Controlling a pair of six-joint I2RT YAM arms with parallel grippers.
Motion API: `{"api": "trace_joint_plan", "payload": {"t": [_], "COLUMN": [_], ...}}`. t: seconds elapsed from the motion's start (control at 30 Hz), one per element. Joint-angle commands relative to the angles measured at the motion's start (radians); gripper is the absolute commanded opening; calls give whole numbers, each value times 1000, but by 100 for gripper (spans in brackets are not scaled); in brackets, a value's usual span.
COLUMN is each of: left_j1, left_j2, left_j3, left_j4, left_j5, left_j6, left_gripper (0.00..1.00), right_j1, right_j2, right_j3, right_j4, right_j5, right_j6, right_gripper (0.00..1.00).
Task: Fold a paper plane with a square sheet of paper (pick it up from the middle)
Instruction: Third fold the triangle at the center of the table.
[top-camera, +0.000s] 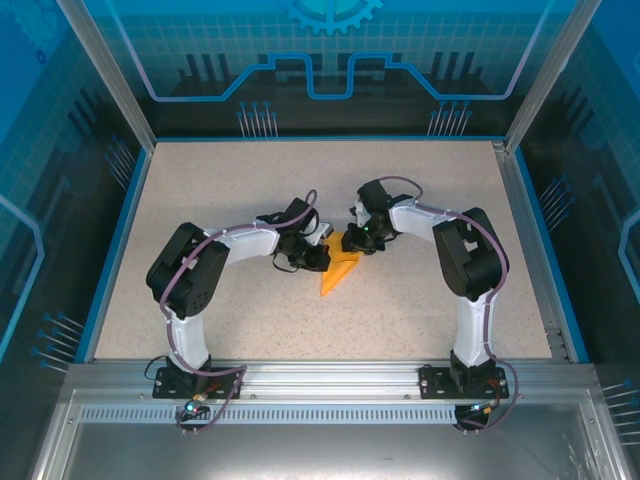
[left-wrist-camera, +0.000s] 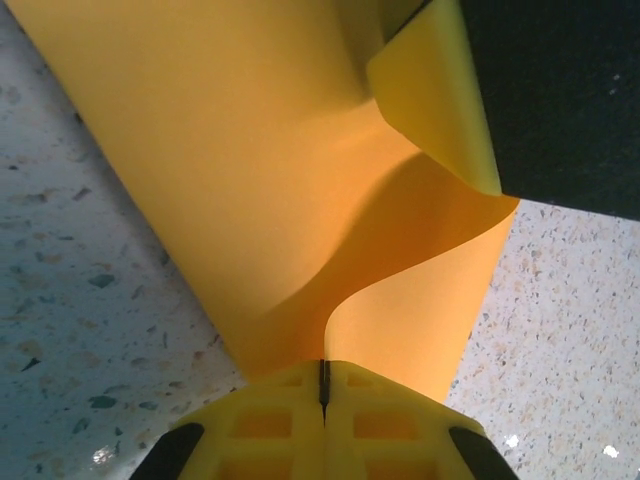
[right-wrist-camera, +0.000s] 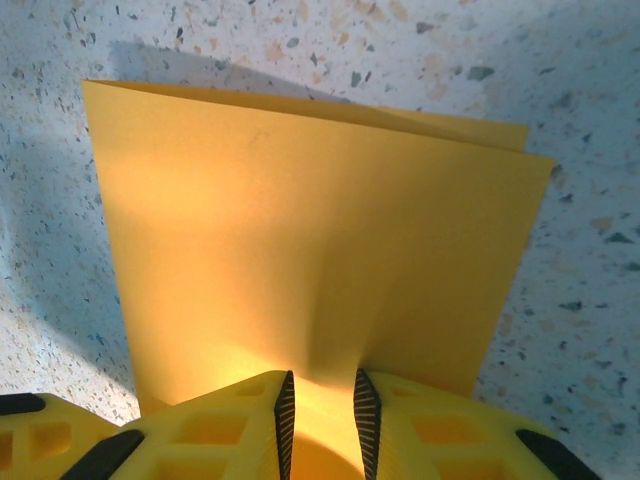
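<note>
While the square sheet of paper (top-camera: 340, 272) sits central on the table (top-camera: 200, 195), it's folding time!
See the left pincer (left-wrist-camera: 323, 388) pressed tight on it, paper curling up; the right pincer (right-wrist-camera: 320, 400) has jaws narrowly parted at the folded edge, grip unclear. Best sweep slowly, edges aligned, then press. No readable writing.

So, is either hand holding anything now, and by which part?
The left hand is shut on the sheet of paper at a curled edge. The right hand straddles another edge; a grip cannot be told.
</note>
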Motion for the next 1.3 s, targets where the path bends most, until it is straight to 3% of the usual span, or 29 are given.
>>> {"api": "trace_joint_plan", "payload": {"t": [0.0,1.27], "left_j1": [11,8], "left_j2": [2,48], "left_j3": [4,22], "left_j4": [13,-26], "left_j5": [-15,15], "left_j6": [-27,-16], "left_gripper": [4,6], "right_j1": [15,21], "right_j2": [28,37], "right_j3": [-1,7], "right_j4": [-68,-67], "right_j5": [25,14], "right_j6": [10,28], "right_gripper": [27,27]}}
